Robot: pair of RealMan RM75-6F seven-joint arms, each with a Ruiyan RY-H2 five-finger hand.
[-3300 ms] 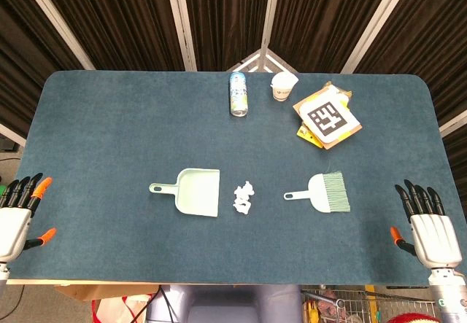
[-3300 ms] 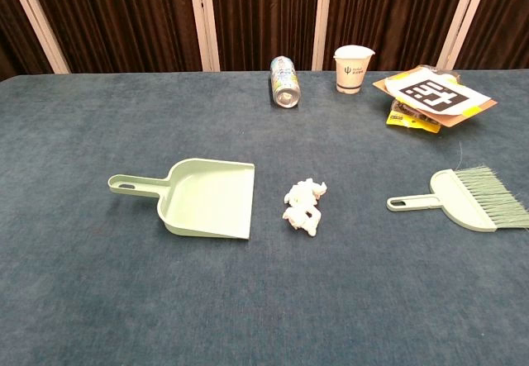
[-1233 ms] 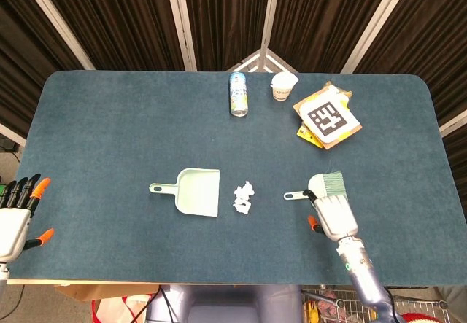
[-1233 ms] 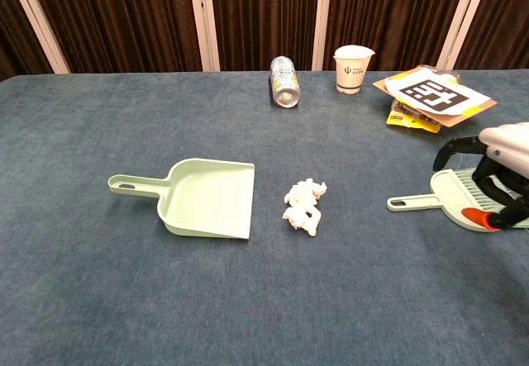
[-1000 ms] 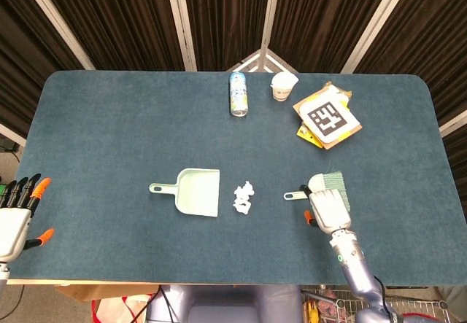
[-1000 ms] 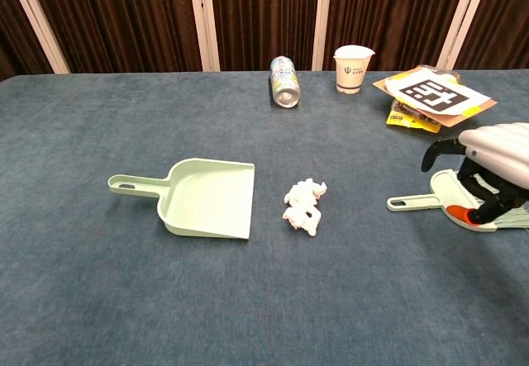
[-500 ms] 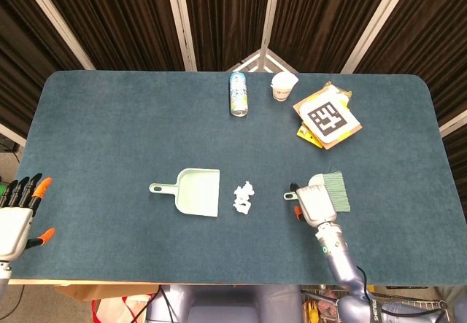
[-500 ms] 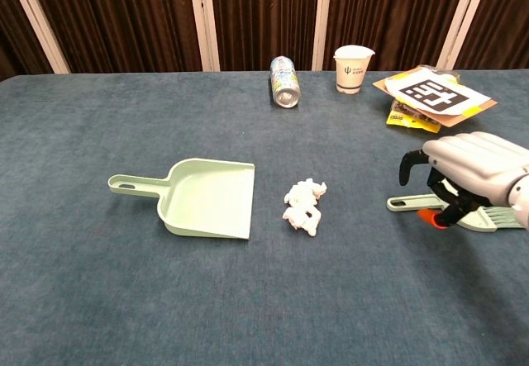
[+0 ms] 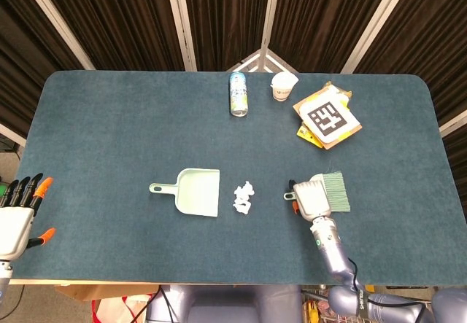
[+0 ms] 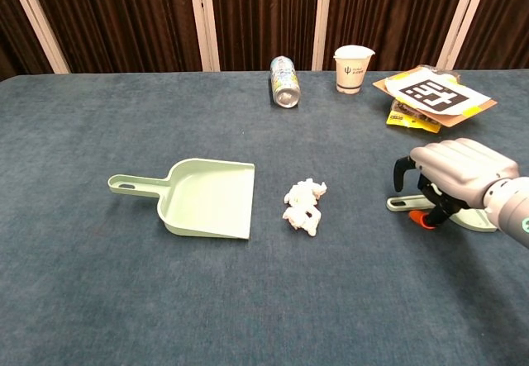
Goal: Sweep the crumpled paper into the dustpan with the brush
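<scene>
Right hand point(image 10: 453, 168), fingers curled but not visibly clamped, arches over the mint-green plastic brush point(image 9: 337, 191)'s handle, which points left toward the crumpled white paper point(image 9: 243, 197).

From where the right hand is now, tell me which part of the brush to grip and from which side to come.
Grip the brush by its slim handle, from above. It lies flat on the table, handle toward the crumpled paper, bristles pointing away. The right hand is already down at the handle's root, fingers curled down either side, so a closing grasp there looks best.
</scene>
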